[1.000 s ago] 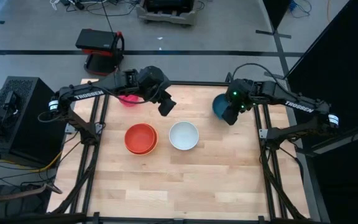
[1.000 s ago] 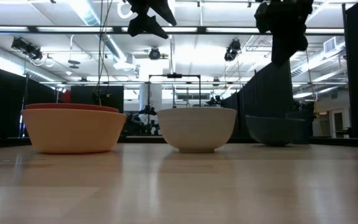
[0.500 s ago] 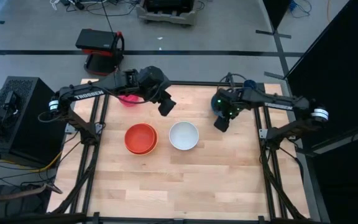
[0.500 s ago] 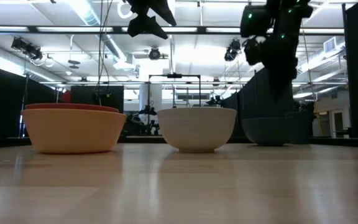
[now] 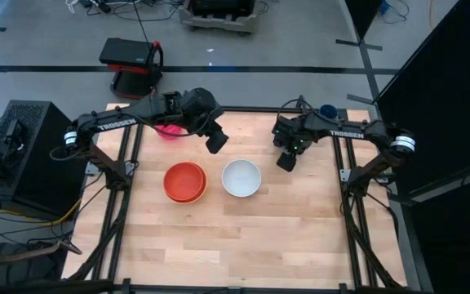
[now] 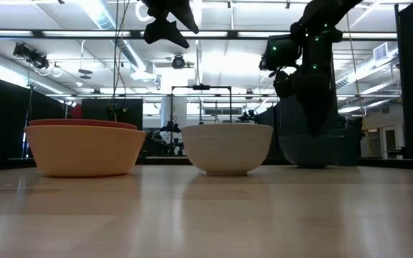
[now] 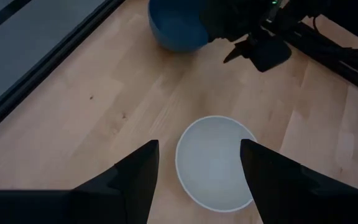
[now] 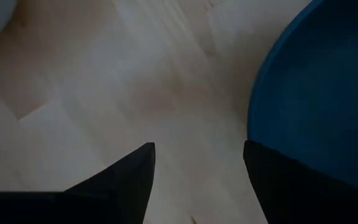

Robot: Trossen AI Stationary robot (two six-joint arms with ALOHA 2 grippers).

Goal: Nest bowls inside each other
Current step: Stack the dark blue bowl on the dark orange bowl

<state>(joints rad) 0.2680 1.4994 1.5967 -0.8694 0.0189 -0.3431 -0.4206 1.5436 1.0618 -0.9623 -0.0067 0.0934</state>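
The right gripper (image 5: 285,160) is hanging over the far right part of the wooden table (image 5: 243,237), its jaws standing wide with nothing between them; its wrist view is showing bare wood between the two dark fingers (image 8: 120,180) and the teal-blue bowl (image 8: 316,93) just beside one of them. The left gripper (image 5: 216,142) is hovering above the table's far middle, jaws also apart and empty; its wrist view is looking down on the white bowl (image 7: 216,163), which is framed between its fingers.

The white bowl (image 5: 241,177) is sitting upright near the table's centre; just to its left the red bowl is resting inside the orange bowl (image 5: 186,181), already nested; the pink bowl (image 5: 168,131) is lying at the far left edge, mostly covered by the left arm.

The bowls are looking like light, stiff, smooth plastic; judging by that, they are likely to slide or tip if nudged sideways, and the thin rim is probably the surest place to pinch, one finger inside and one outside.

From above, the teal-blue bowl is almost wholly hidden under the right arm; in the low view it is only a dim shape behind that arm; whether the gripper is touching it is hard to tell; a small dark blue cup (image 5: 327,110) is peeking out at the table's far right edge.
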